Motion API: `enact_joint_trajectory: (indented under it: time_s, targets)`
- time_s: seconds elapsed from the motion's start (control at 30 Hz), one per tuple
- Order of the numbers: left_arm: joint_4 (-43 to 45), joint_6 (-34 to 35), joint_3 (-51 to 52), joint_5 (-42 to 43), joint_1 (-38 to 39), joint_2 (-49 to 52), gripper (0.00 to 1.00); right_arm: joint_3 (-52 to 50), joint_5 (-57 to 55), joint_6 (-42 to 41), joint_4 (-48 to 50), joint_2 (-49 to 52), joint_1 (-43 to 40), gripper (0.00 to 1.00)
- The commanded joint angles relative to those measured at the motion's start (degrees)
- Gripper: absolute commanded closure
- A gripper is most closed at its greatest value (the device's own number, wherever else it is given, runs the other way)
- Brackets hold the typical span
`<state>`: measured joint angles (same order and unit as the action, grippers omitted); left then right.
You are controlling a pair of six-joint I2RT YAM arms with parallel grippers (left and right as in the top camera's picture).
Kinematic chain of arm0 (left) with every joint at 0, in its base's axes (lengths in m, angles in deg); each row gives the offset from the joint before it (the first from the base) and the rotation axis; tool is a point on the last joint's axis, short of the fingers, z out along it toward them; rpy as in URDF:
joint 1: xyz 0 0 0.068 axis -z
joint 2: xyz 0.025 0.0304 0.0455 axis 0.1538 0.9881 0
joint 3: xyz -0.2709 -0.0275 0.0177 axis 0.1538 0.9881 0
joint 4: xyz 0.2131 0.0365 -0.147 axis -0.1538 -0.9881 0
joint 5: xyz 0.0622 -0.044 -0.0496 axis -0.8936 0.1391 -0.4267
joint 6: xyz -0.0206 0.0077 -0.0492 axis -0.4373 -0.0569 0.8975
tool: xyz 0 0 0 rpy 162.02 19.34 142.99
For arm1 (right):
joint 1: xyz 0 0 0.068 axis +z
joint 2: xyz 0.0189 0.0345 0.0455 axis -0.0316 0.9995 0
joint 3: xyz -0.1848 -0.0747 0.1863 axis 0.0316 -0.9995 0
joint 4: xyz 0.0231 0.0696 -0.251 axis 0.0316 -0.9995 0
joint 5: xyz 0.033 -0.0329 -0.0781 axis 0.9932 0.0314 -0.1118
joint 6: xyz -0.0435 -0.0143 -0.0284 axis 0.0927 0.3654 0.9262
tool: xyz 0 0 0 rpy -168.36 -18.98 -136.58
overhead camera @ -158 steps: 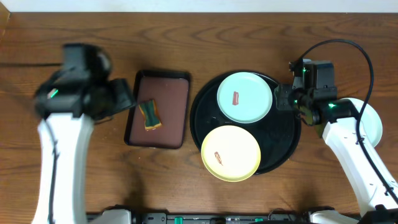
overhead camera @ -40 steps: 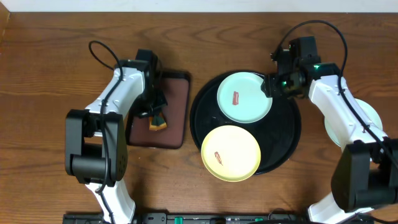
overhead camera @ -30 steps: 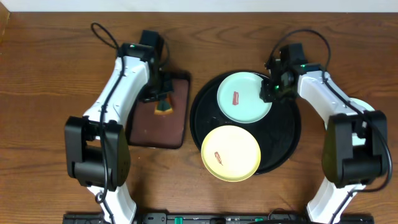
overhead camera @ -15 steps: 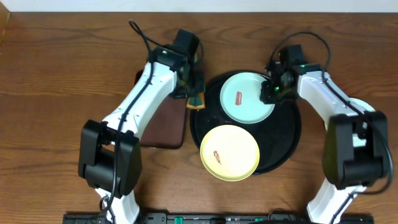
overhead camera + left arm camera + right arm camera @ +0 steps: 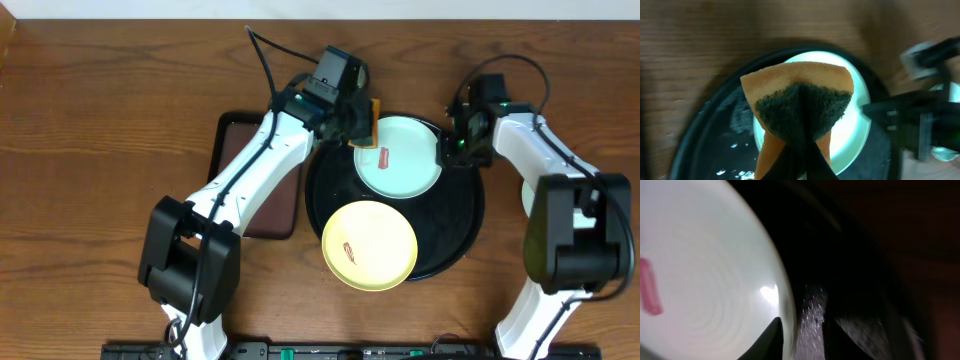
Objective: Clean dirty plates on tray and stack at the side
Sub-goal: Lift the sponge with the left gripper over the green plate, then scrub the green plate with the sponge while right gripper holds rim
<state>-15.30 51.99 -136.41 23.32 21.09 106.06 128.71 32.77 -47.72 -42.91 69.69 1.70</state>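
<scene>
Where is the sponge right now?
In the overhead view the sponge is pinched in the left claw, at the far left edge of the mint-green plate on the black tray.

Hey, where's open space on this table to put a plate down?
Widest bare wood tabletop lies left of the brown tray. A smaller bare patch of the black tray sits right of the yellow plate. Crowded: the mint plate, with the left gripper and its sponge and the right gripper at its edges.
</scene>
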Motion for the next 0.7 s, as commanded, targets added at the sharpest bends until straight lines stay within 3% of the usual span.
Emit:
enact_joint_trajectory:
  time_s: [0.0, 0.07, 0.33, 0.67]
  targets:
    - [1.51, 4.57, -1.53, 0.39, 0.33, 2.56, 0.93, 0.00, 2.47, -0.15, 0.76, 1.22, 0.35, 0.85]
    - [2.58, 5.25, -1.53, 2.62, 0.46, 3.98, 0.93, 0.00, 2.47, -0.15, 0.72, 1.33, 0.44, 0.98]
    - [6.93, 10.69, -1.53, 13.09, 0.83, 11.04, 0.93, 0.00, 1.33, 0.79, -1.16, 1.31, 1.60, 0.99]
    - [13.60, 17.70, -1.55, 15.28, 4.22, 15.37, 0.93, 0.00, 0.52, 0.76, -1.42, 1.31, 2.10, 0.99]
